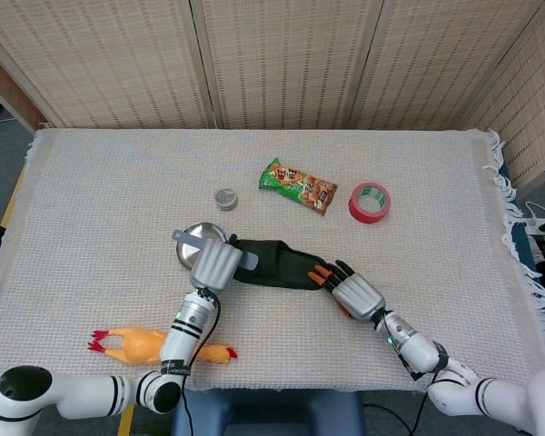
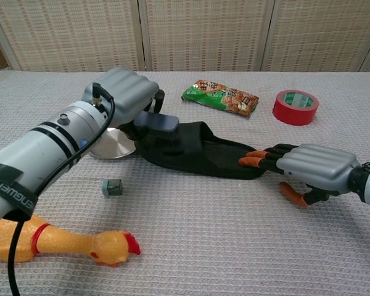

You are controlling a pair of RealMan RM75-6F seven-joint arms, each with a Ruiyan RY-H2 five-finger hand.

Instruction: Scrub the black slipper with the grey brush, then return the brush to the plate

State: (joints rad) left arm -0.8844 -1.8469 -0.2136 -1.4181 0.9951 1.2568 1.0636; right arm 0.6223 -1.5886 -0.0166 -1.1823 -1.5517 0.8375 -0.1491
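Observation:
The black slipper (image 1: pixel 282 263) (image 2: pixel 206 157) lies mid-table, toe end to the left. My left hand (image 1: pixel 216 264) (image 2: pixel 122 102) grips the grey brush (image 1: pixel 245 260) (image 2: pixel 157 121) and holds it over the slipper's toe strap, bristles down against it. The handle end (image 1: pixel 182 236) sticks out behind the hand. My right hand (image 1: pixel 354 292) (image 2: pixel 311 169) rests its orange-tipped fingers (image 2: pixel 253 159) on the slipper's heel end, pressing it to the cloth. The round metal plate (image 1: pixel 198 243) (image 2: pixel 108 147) sits just left of the slipper, partly hidden by my left hand.
A small grey cube (image 2: pixel 112 187) and a rubber chicken (image 1: pixel 159 345) (image 2: pixel 61 242) lie near the front left. Farther back are a small tin (image 1: pixel 225 198), a green snack packet (image 1: pixel 297 185) (image 2: pixel 221 97) and a red tape roll (image 1: pixel 370 202) (image 2: pixel 295 106).

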